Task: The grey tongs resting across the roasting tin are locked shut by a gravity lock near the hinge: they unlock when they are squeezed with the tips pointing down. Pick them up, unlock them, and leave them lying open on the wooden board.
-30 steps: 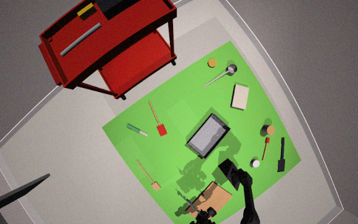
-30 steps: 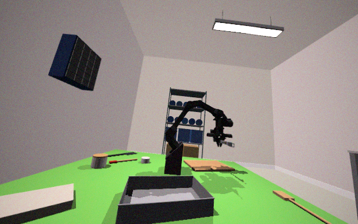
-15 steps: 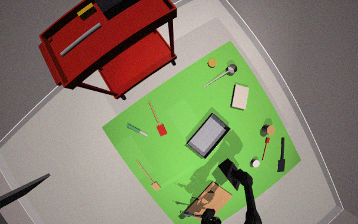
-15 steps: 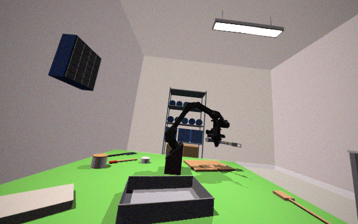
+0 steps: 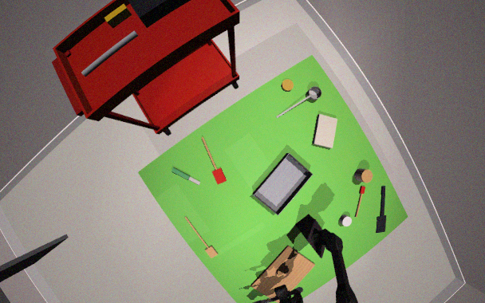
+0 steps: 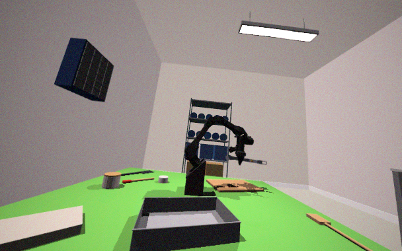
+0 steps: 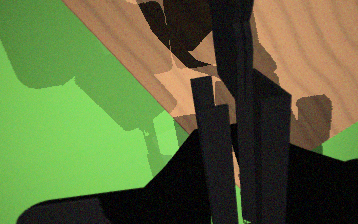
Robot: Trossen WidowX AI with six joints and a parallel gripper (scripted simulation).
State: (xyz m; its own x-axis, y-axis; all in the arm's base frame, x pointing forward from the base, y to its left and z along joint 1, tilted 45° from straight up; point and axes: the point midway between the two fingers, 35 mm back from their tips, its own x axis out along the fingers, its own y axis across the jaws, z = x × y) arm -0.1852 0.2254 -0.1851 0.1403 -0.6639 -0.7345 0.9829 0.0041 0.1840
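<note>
My gripper (image 6: 240,161) points down high above the table. It is shut on the grey tongs (image 6: 258,161), which stick out to the right of the fingers in the exterior view, nearly level and tilted slightly down to the right. Whether they are locked or open cannot be told. In the wrist view the fingers and the tongs overlap as dark bars in front of the board. The wooden board (image 5: 304,266) (image 6: 224,183) (image 7: 320,45) lies flat below the gripper, with shadows on it. The roasting tin (image 5: 299,164) (image 6: 186,238) is empty.
A red-tipped brush (image 5: 359,201) (image 6: 140,180), a white round pot (image 5: 346,221) (image 6: 163,179) and a wood-lidded jar (image 5: 366,175) (image 6: 112,181) stand or lie beyond the arm base. A pale block (image 5: 325,131) (image 6: 34,224) lies past the tin. A wooden spatula (image 5: 211,251) (image 6: 318,218) lies near the board's side of the table.
</note>
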